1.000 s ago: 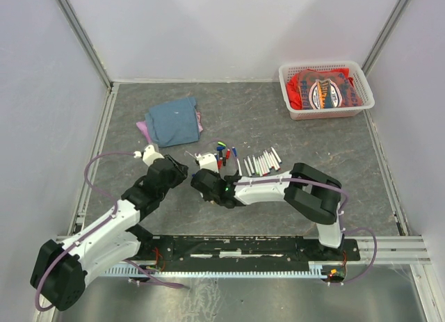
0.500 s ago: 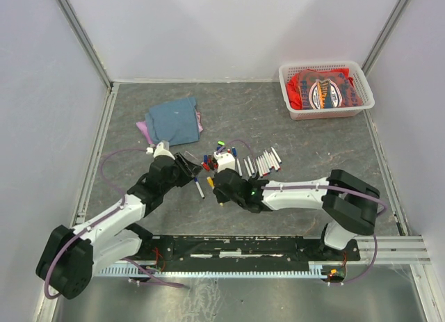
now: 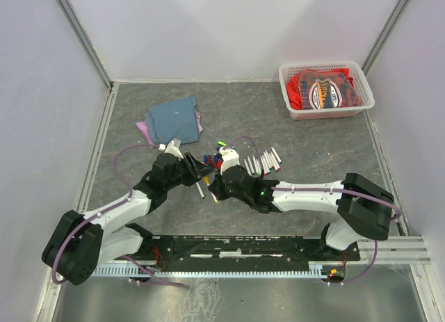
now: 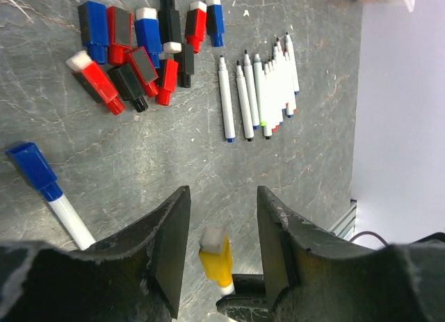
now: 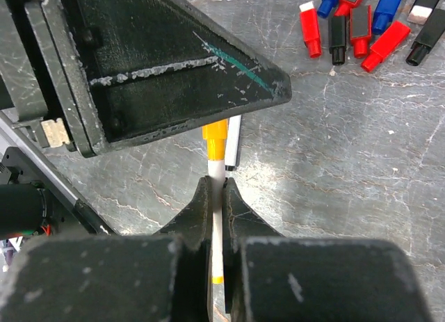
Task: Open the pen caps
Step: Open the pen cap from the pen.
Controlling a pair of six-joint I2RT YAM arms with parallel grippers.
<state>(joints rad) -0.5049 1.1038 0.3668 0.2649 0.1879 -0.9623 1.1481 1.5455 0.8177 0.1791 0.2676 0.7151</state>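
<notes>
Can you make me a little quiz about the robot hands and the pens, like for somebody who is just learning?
1. True or false: the right gripper is shut on the pen with the yellow cap.
2. What lies in the basket? A. pens B. red cloth C. blue caps
3. Fill the gap: the left gripper is ____, with one finger on each side of the yellow cap.

Key: 1 true; 2 B; 3 open.
</notes>
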